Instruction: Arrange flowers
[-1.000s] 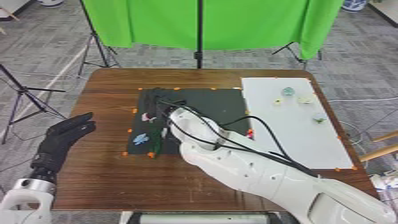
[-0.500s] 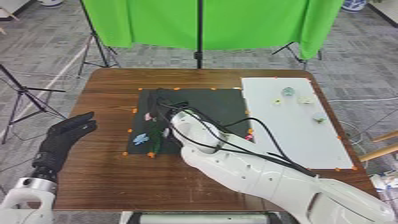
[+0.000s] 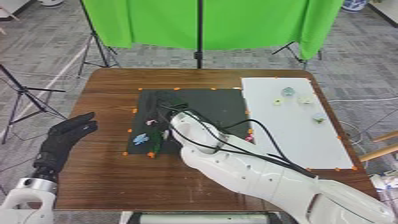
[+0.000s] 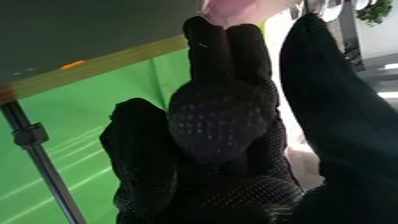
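Right wrist view: pink flower (image 4: 233, 8) seen at far end of right hand (image 3: 172, 106); whether clamped cannot be told. Left hand (image 3: 62, 137) held relaxed, well apart from flower.

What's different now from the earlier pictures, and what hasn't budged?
The right hand and its wrist have shifted slightly to the robot's right over the dark mat. A pink bloom beside them now shows a little nearer the robot; I can't tell whether it is held. The left hand, the blue flower and the white sheet stayed put.
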`<state>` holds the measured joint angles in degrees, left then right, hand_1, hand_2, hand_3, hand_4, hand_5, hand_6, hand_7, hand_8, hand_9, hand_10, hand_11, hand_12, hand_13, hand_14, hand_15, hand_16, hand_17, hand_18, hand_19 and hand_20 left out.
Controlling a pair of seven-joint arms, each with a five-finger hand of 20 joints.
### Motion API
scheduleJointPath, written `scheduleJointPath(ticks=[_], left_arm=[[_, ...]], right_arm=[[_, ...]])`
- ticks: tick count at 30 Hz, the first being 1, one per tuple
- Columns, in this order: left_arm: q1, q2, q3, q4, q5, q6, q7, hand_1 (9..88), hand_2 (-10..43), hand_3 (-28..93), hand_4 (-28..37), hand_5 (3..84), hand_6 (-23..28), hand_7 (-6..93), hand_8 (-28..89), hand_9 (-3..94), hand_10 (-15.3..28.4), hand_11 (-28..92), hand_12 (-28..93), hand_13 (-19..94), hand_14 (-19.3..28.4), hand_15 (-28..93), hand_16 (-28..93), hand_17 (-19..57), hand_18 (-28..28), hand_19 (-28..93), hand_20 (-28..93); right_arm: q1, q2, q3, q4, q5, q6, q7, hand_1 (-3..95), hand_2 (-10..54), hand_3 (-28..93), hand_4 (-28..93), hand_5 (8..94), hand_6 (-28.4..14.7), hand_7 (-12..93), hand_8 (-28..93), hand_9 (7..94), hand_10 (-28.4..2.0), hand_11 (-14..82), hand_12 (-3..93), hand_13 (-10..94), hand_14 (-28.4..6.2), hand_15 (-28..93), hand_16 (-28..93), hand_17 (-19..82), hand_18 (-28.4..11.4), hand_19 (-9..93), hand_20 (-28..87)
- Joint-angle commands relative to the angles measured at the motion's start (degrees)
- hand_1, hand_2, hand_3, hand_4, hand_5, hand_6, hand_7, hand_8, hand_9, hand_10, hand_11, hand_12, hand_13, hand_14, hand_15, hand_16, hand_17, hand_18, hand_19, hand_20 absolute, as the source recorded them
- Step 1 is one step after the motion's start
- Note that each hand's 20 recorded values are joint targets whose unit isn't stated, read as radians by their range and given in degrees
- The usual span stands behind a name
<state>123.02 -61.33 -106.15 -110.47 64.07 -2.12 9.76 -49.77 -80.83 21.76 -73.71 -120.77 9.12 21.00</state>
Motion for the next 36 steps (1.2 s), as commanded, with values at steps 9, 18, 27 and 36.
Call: scheduleJointPath(ticks=[9, 18, 27, 36], left_arm=[[3.14, -1.32, -1.74, -1.16, 0.24, -0.36, -0.94, 34.5, -3.2, 65, -10.8, 46.0, 5.9, 10.5, -6, 43.6, 14.1, 18, 11, 37, 17.8, 15, 1, 11.9, 13.4, 13, 23], [5.45, -1.94, -3.77, -2.52, 0.2, -0.08, -1.61, 34.0, -3.4, 66, -11.5, 46.0, 5.9, 10.4, -6, 43.6, 14.1, 18, 11, 37, 17.9, 15, 1, 11.7, 13.5, 13, 22], [6.81, -2.34, -4.63, -3.26, 0.34, -0.29, -2.04, 34.1, -3.5, 66, -11.7, 46.0, 5.8, 10.6, -6, 43.7, 14.1, 18, 11, 37, 17.8, 15, 1, 11.7, 13.5, 14, 23], [7.6, -2.7, -5.17, -3.6, 0.26, -0.15, -2.06, 34.0, -3.5, 66, -11.7, 46.0, 5.9, 10.6, -6, 43.7, 14.1, 18, 11, 37, 17.8, 15, 1, 11.7, 13.5, 14, 22]], right_arm=[[2.22, 3.22, 1.81, -5.54, -1.43, -2.09, 1.13, 39.4, -9.5, 68, -18, 62.3, 2.2, 19, -12, 72.4, -12.5, 12.0, 14.6, 92, -1.3, 59, 31, 62, -15.6, 93, 58], [2.04, 16.95, 10.03, -22.96, -2.23, -2.73, 0.57, 35.1, -9.5, 66, -17, 61.5, 1.7, 18, -12, 73.0, -12.9, 12.9, 15.8, 90, -2.2, 59, 31, 60, -16.7, 93, 58], [-13.48, 33.67, 37.06, -37.39, 0.2, -19.23, 5.61, 25.1, -9.5, 60, -16, 49.2, -3.5, 8, -7, 58.8, -16.9, 7.8, 16.2, 82, -6.6, 59, 30, 51, -19.8, 93, 52], [-29.35, 39.26, 55.83, -38.61, -1.19, -31.96, 16.87, 11.2, -4.9, 52, -14, 42.8, -5.7, 2, -4, 50.1, -21.9, 6.4, 16.7, 75, -14.0, 59, 29, 43, -24.9, 90, 50]])
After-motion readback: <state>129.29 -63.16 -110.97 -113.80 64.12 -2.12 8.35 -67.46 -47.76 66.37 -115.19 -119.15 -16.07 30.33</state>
